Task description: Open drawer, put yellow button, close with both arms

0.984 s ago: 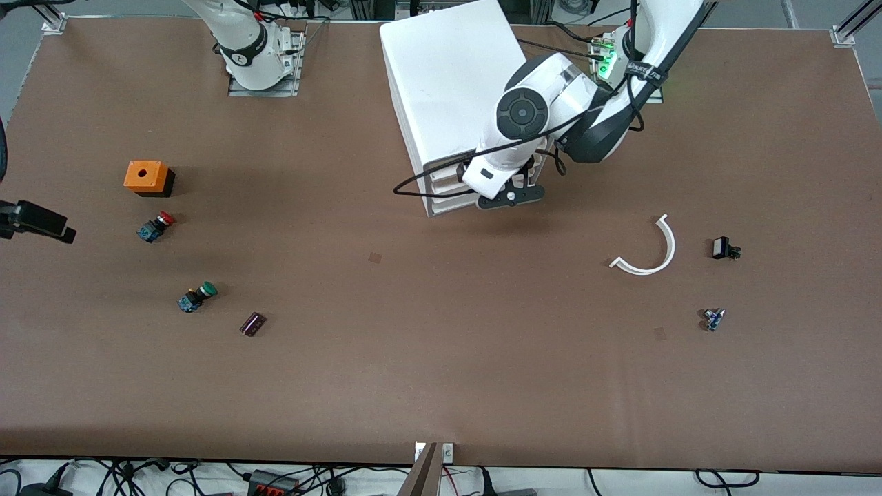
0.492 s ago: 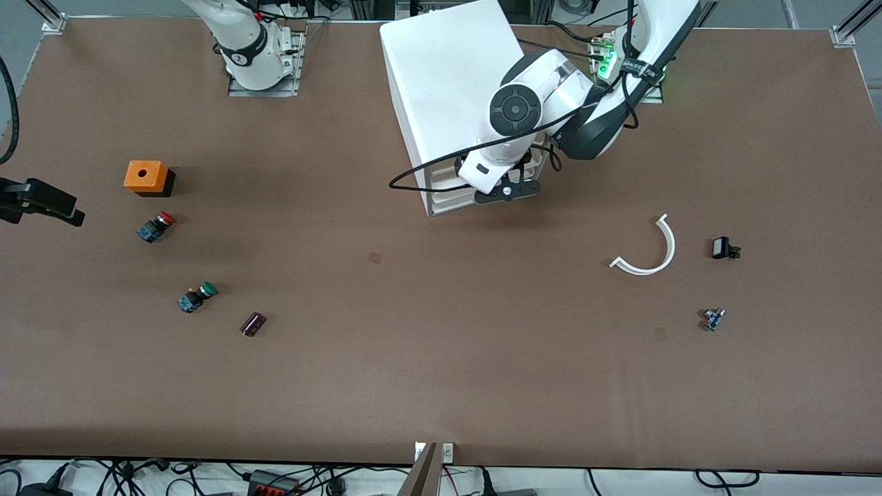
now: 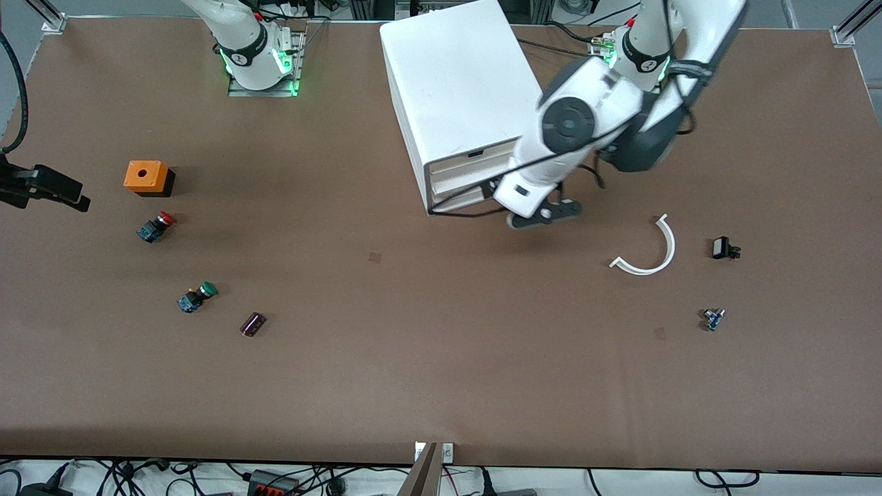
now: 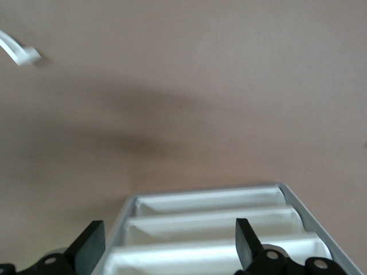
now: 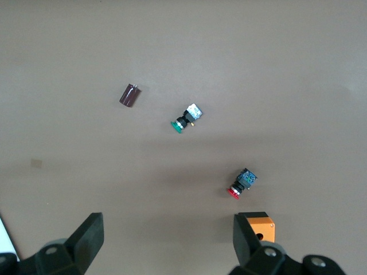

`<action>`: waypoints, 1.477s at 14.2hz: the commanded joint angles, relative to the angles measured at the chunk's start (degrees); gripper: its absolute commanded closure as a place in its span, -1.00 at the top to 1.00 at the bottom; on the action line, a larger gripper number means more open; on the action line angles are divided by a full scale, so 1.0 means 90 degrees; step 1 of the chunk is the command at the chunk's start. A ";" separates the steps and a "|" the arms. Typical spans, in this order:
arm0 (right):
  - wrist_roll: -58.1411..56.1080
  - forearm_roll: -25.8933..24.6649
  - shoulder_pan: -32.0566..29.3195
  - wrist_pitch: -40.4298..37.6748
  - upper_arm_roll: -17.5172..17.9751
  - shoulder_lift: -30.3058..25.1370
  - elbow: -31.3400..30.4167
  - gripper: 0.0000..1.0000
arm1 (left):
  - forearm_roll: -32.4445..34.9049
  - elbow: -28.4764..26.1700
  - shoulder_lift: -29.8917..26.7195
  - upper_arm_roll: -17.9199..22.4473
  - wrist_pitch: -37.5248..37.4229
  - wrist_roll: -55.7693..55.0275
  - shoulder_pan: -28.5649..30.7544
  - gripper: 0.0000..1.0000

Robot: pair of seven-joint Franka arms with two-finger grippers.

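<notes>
The white cabinet [image 3: 458,83] stands near the robots' bases. Its uppermost drawer [image 3: 470,164] looks pushed in, level with the two below. My left gripper [image 3: 544,214] hangs open and empty just in front of the drawer fronts, toward the left arm's end. In the left wrist view the drawer [image 4: 218,259] shows between the open gripper [image 4: 166,252]. My right gripper [image 3: 48,187] is open and empty over the right arm's end of the table; the right wrist view shows the open gripper [image 5: 166,240]. The yellow button is out of view.
An orange box [image 3: 146,176], a red-capped button [image 3: 156,226], a green-capped button [image 3: 197,297] and a dark cylinder [image 3: 253,324] lie toward the right arm's end. A white curved strip [image 3: 651,251], a black part [image 3: 723,248] and a small blue part [image 3: 713,318] lie toward the left arm's end.
My left gripper has drawn back from the drawer fronts and swung toward the left arm's end, so the drawers now show. My right gripper has shifted slightly.
</notes>
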 commanded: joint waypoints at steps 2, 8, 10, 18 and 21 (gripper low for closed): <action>-0.0061 -0.0290 0.0118 0.0638 0.0001 -0.0894 -0.1314 1.00 | 0.0740 0.0604 -0.0058 -0.0045 -0.0743 0.1216 0.0493 1.00; -0.0071 -0.0241 0.0098 0.0767 0.0001 -0.1180 -0.1757 1.00 | 0.0811 0.1172 -0.0339 0.0323 -0.1351 0.3384 0.1343 1.00; -0.0071 -0.0271 0.0108 0.0767 0.0001 -0.1073 -0.1592 1.00 | 0.0646 0.1085 -0.0739 0.0937 -0.1429 0.4204 0.1295 1.00; -0.0101 -0.0241 0.0157 0.0552 0.0001 -0.1023 -0.1503 1.00 | 0.0176 -0.0517 -0.2975 0.3373 -0.1419 0.6152 -0.0004 1.00; -0.0100 -0.0251 0.0031 0.0552 0.0069 -0.1013 -0.1503 1.00 | 0.0176 -0.0431 -0.2813 0.3353 -0.1488 0.6210 0.0074 1.00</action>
